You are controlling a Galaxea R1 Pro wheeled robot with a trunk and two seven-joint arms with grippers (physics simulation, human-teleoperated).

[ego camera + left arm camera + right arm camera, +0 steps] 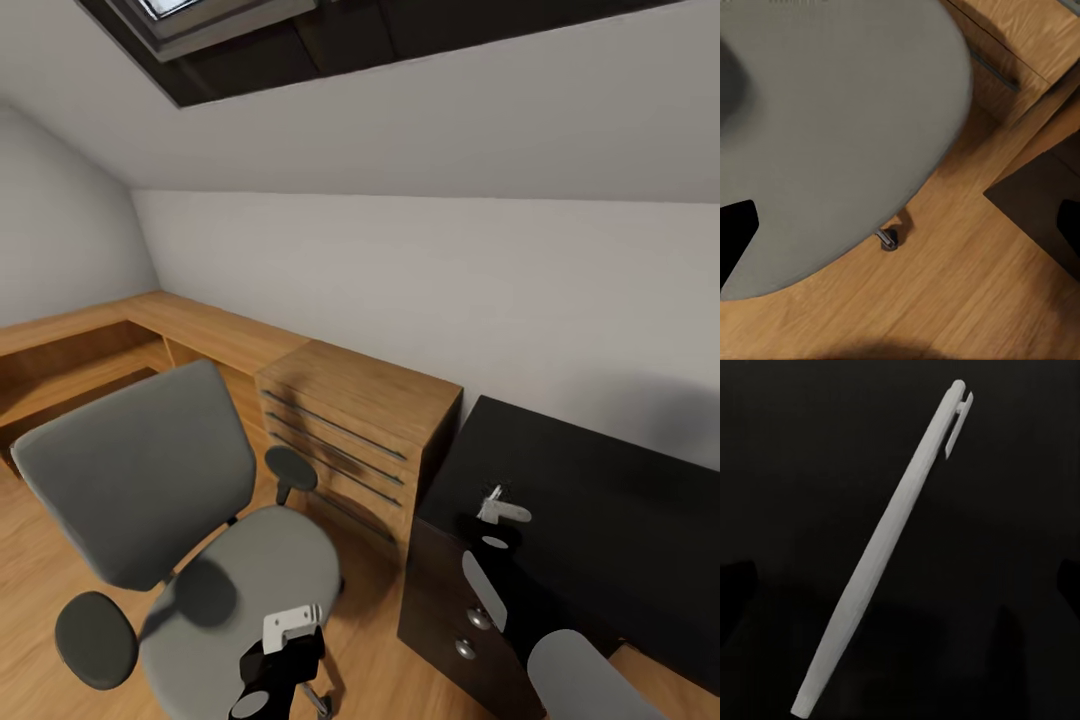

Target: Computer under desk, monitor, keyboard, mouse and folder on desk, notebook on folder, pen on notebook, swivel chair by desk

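Attic bedroom (420,270): sloped pale walls, dark-framed skylight (230,30) far up at left, wood plank floor (380,660).

Near left, grey swivel chair (200,540), seat bare, black armrests either side; one castor (886,240) seen under the seat edge in the left wrist view.

Left gripper (285,640) poised over the near edge of the chair seat; fingers not clearly seen, so open or closed cannot be told.

Behind the chair, low oak dresser (350,430) with long dark handles, touching or just beside the desk (600,500) at right.

Right gripper (500,510) over the glossy black desktop; grasp likewise cannot be told.

White pen (881,547) lying flat on the black top below that gripper, apart from it.

No readable writing or brand marks.
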